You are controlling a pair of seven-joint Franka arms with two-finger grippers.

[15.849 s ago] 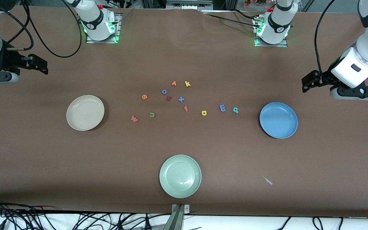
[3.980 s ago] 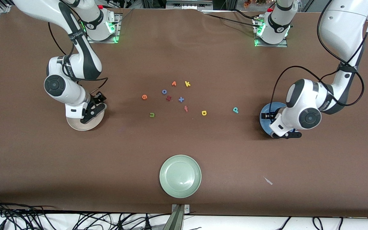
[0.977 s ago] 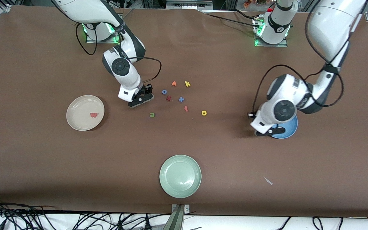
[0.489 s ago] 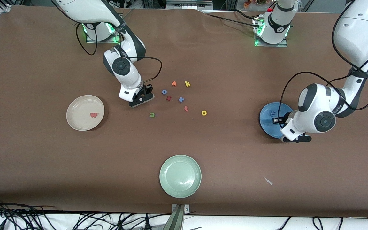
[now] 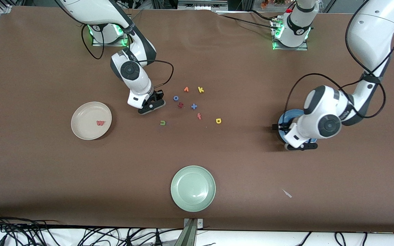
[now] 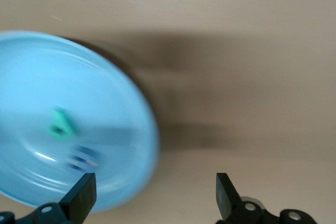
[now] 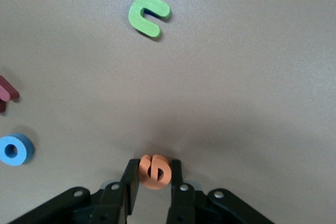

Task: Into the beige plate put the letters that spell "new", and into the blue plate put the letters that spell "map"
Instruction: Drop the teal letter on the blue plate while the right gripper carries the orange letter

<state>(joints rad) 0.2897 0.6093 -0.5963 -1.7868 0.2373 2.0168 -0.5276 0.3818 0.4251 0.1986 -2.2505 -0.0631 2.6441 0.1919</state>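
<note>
My right gripper [image 7: 153, 174] pinches the orange "e" [image 7: 154, 172] on the table; the green "n" [image 7: 148, 13] lies nearby with bare cloth between. My left gripper [image 6: 155, 198] hangs wide open over the blue plate [image 6: 113, 103] rim; teal "p" [image 6: 61, 124] and blue "m" [image 6: 83, 157] lie inside. The red "w" [image 5: 100, 123] sits in the beige plate [image 5: 82, 116].

The table [image 5: 46, 164] wore a matt brown covering. The orange "e" [image 7: 154, 171] and green "n" [image 7: 148, 13] looked like soft foam — dull, faintly grainy. The blue plate [image 6: 31, 77] and pale green plate [image 5: 193, 188] were smooth with slight sheen — plastic, seemingly.
</note>
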